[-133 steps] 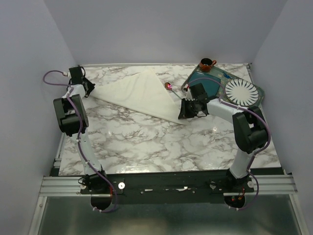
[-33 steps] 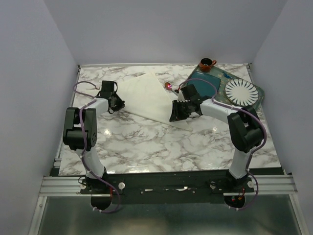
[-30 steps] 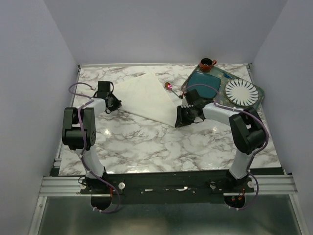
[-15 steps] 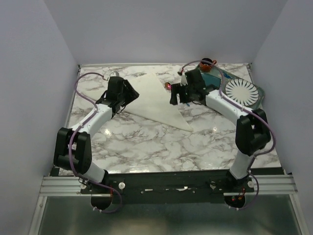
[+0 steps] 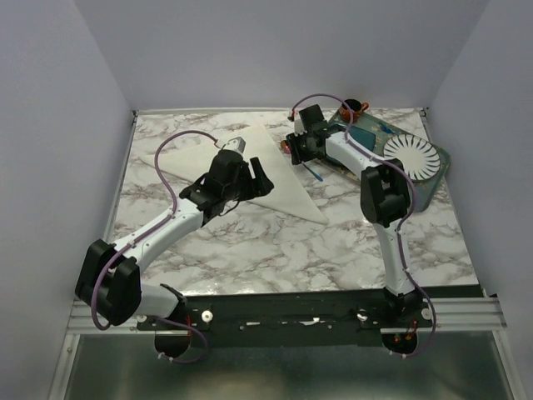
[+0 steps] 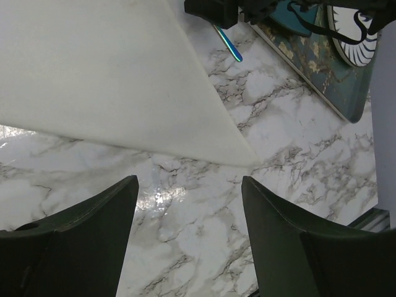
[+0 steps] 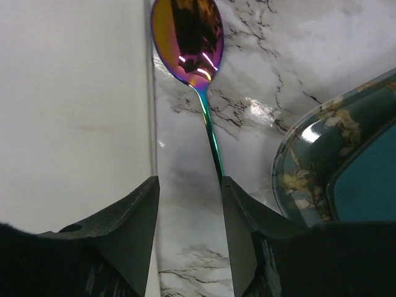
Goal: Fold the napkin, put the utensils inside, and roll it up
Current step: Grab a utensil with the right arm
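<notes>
The cream napkin [image 5: 283,185] lies flat on the marble table, folded into a triangle [image 6: 93,74]. My left gripper [image 5: 248,178] hovers over its middle, open [image 6: 189,179], with only marble between the fingers. The spoon [image 7: 187,40] lies just right of the napkin's edge [image 7: 74,93], its coppery bowl far from me and its teal handle [image 5: 315,172] trailing toward me. My right gripper [image 7: 189,182] is low over it, open. The handle runs under the tip of the right finger [image 7: 238,210]; bare marble fills the gap. In the top view the right gripper [image 5: 293,153] covers the spoon's neck.
A dark teal tray [image 5: 429,179] sits at the back right, holding a white ribbed plate [image 5: 410,156]; its rim [image 7: 297,154] is close to the right gripper. A small brown cup [image 5: 352,107] stands on its back corner. Grey walls enclose the table.
Both grippers have let go of the napkin's corners. The left arm swung right over the napkin and opened. The right arm moved back to the spoon, its jaws now wider apart.
</notes>
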{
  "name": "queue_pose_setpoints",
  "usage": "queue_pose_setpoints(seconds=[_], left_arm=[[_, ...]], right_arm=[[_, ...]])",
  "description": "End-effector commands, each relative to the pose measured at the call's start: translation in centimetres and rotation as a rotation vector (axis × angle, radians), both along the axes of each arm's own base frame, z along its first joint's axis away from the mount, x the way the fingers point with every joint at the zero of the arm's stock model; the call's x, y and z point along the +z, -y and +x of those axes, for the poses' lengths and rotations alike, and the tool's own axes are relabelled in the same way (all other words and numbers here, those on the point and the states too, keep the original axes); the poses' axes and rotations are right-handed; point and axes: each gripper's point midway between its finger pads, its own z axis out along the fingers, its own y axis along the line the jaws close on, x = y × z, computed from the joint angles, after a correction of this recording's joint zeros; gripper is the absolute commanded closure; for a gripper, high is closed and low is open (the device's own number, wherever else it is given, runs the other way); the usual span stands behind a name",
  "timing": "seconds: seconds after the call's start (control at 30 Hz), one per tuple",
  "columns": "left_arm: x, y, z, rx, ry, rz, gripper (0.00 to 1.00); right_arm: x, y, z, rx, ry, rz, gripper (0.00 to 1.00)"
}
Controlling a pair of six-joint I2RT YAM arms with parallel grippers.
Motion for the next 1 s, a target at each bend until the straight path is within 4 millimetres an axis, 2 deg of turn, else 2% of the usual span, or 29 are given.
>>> queue_pose_setpoints(seconds=[0.0,0.1,0.17,0.2,0.27,0.33,0.53,0.6,0.67,0.8,0.83,0.9,0.93,0.97], left_arm=[[0.9,-0.6,-0.9,-0.049,0.047,0.059,0.23],[1.6,-1.0,-1.0,-0.053,0.068,0.074,0.23],[2.1,-1.1,-1.1,-0.059,0.080,0.083,0.23],[2.2,-1.1,-1.2,-0.063,0.082,0.086,0.23],[2.7,-1.2,-1.1,-0.067,0.095,0.093,0.23],[3.2,-1.1,-1.0,-0.068,0.101,0.090,0.23],[3.9,-0.8,0.1,-0.027,0.051,0.062,0.23],[3.7,-0.6,0.6,-0.015,0.030,0.060,0.23],[3.4,0.1,1.2,-0.032,0.002,0.040,0.23],[2.2,1.0,2.7,-0.039,-0.085,-0.014,0.23],[1.3,1.5,3.6,-0.037,-0.121,-0.025,0.23],[0.6,2.2,4.5,-0.038,-0.193,-0.111,0.23],[0.0,2.7,5.7,-0.035,-0.215,-0.147,0.23],[0.0,3.3,6.0,-0.045,-0.250,-0.205,0.23]], right_arm=[[-0.8,1.6,0.1,0.006,-0.034,-0.076,0.46],[-1.4,1.8,0.2,0.009,-0.048,-0.091,0.47],[-2.8,1.9,-0.2,0.009,-0.087,-0.106,0.48],[-2.9,1.9,-0.1,0.005,-0.091,-0.106,0.48],[-4.1,1.8,-0.7,0.010,-0.134,-0.108,0.53],[-3.9,1.9,-0.4,0.008,-0.127,-0.097,0.59],[-4.2,2.2,-1.3,0.012,-0.164,-0.114,0.60],[-4.2,2.2,-1.3,0.011,-0.166,-0.111,0.67],[-4.2,2.3,-1.5,0.007,-0.173,-0.114,0.79],[-4.1,2.4,-1.5,0.010,-0.169,-0.116,0.88],[-4.0,2.4,-1.4,0.013,-0.165,-0.116,0.93],[-3.4,2.3,-0.8,0.021,-0.145,-0.118,0.99],[-3.3,2.2,-0.6,0.024,-0.140,-0.117,0.99],[-3.1,2.1,-0.5,0.028,-0.135,-0.116,0.99]])
